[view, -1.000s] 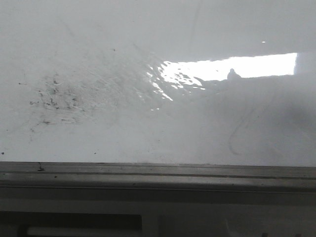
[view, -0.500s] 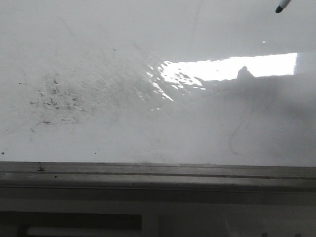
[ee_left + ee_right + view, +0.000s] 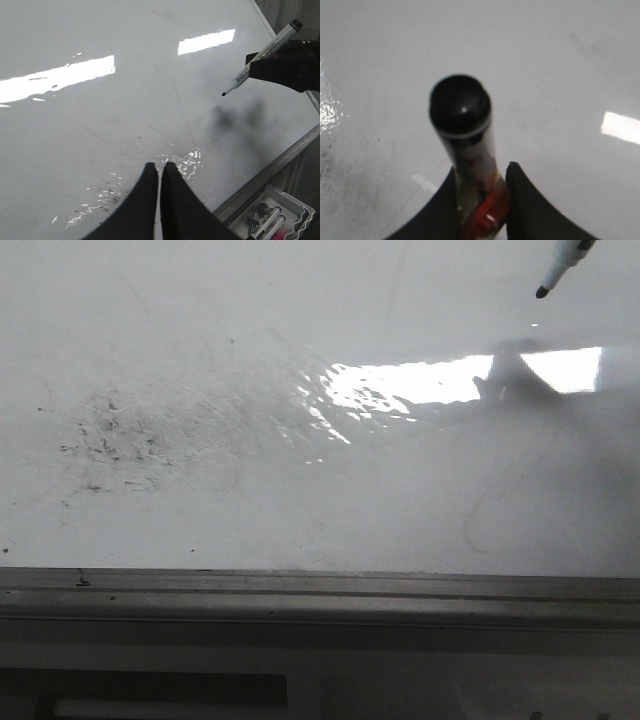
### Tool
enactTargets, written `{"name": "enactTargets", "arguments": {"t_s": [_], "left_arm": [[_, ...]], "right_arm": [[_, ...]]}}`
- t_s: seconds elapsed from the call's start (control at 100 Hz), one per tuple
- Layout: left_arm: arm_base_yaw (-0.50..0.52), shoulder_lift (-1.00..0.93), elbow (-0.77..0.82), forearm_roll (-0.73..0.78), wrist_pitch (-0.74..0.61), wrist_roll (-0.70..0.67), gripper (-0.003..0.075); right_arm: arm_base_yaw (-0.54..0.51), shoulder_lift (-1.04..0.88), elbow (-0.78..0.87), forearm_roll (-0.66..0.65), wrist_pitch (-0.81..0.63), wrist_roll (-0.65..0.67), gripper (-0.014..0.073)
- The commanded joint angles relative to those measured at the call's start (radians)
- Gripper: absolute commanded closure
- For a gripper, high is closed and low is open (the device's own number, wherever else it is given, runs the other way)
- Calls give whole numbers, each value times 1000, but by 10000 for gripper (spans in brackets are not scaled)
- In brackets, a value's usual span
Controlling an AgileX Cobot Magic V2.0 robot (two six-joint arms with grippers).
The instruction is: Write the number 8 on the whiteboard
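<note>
The whiteboard fills the front view, glossy white with a bright glare patch and grey smudge specks at the left. No number 8 shows on it. A black-tipped marker pokes in at the top right, its tip hanging above the board. My right gripper is shut on the marker; the left wrist view shows the marker slanting down with its tip off the surface. My left gripper hovers over the board, shut and empty.
A grey metal edge strip runs along the board's near side. A white tray holding spare markers sits just beyond that edge. A faint grey curved line marks the board at the right.
The marker tip has come in at the top right and moved down and left. Its shadow now cuts across the glare patch. The left gripper's view gives no earlier frame.
</note>
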Motion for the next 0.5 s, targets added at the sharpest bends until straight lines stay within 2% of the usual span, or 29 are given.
{"name": "enactTargets", "arguments": {"t_s": [0.0, 0.25, 0.49], "left_arm": [[2, 6, -26, -47, -28, -1, 741], [2, 6, -26, -55, -28, -1, 741], [2, 6, -26, -55, -28, -1, 741]], "right_arm": [[-20, 3, -30, 11, -72, -11, 637], [-80, 3, -28, 53, -24, -11, 637], [-81, 67, -20, 88, -19, -11, 637]]}}
